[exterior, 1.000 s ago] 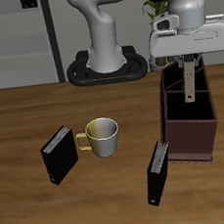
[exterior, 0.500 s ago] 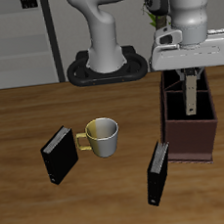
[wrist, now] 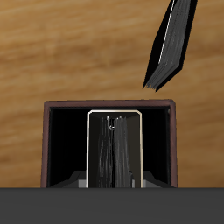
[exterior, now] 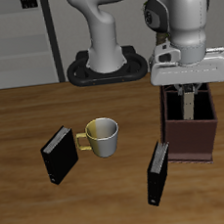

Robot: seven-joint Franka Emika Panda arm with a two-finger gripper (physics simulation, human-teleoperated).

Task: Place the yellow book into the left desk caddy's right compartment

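While the tool (exterior: 186,89) grips the yellow book (exterior: 187,106) upright, the book hangs directly beneath it, partly lowered inside the left desk caddy (exterior: 190,139).

Illumination is even and diffuse from above in both views; the desk (exterior: 27,124) reads bright with no glare, and no visible shadows sit beneath the mug (exterior: 102,137) and the black books. Rendering is sharp throughout, with no blur or edge distortion, though resolution is low. The left desk caddy (wrist: 108,108) interior is nearly black.
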